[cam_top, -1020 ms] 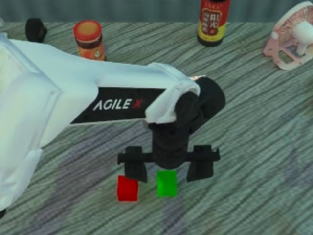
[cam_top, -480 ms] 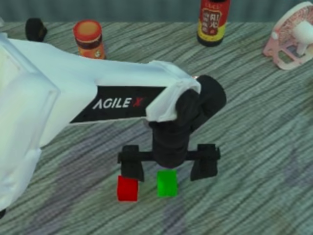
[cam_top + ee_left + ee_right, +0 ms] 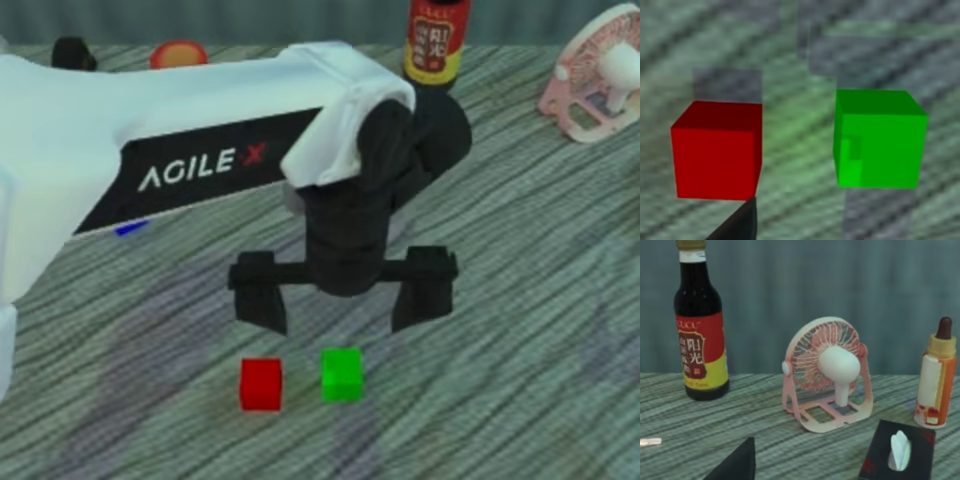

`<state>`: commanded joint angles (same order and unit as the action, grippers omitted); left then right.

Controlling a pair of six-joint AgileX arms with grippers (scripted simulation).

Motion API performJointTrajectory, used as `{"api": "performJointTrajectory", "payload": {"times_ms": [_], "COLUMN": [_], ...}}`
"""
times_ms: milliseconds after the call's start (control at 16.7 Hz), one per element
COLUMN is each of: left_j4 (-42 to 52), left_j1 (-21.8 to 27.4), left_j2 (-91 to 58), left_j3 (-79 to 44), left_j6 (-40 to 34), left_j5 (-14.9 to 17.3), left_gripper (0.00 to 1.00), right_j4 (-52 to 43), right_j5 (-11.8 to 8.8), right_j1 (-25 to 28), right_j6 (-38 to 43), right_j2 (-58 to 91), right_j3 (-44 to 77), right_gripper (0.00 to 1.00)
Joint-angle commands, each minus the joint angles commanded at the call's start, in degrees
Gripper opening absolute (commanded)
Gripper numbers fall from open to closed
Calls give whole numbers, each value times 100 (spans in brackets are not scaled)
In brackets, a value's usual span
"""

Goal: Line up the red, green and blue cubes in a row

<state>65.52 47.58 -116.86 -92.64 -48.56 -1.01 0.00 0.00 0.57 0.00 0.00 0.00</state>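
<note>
The left end effector point(image 3: 342, 293) hangs released above the table point(image 3: 540, 330), jaws spread wide and empty, in the lower middle of the top view. Just below it the red cube point(image 3: 261, 384) and green cube point(image 3: 341, 374) sit side by side, apart, not touching. The blue cube point(image 3: 131, 228) is probably the blue sliver under the arm at centre left. Reaching for it, the arm could sweep the jar point(image 3: 178, 53) or nudge the placed pair.
</note>
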Motion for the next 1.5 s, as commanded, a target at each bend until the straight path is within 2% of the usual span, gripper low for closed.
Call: {"api": "performJointTrajectory", "payload": {"times_ms": [360, 600, 840, 1320, 1500], "left_j4": [13, 163, 380, 791, 827], "left_j1": [-41, -479, -1224, -3032, -3596], "left_j2": [-87, -417, -874, -1739, -1876], "left_j3": [-76, -504, -1065, -2148, -2447], "left_j6": [185, 1246, 3058, 7735, 8966], "left_j5": [-2, 5, 34, 97, 112], "left_gripper": [100, 100, 100, 100, 100], "right_j4": [0, 0, 0, 0, 0], "right_j5": [0, 0, 0, 0, 0], "right_j1": [0, 0, 0, 0, 0], "right_j6": [0, 0, 0, 0, 0], "right_j2": [0, 0, 0, 0, 0], "right_j3": [0, 0, 0, 0, 0], "right_gripper": [100, 100, 100, 100, 100]}}
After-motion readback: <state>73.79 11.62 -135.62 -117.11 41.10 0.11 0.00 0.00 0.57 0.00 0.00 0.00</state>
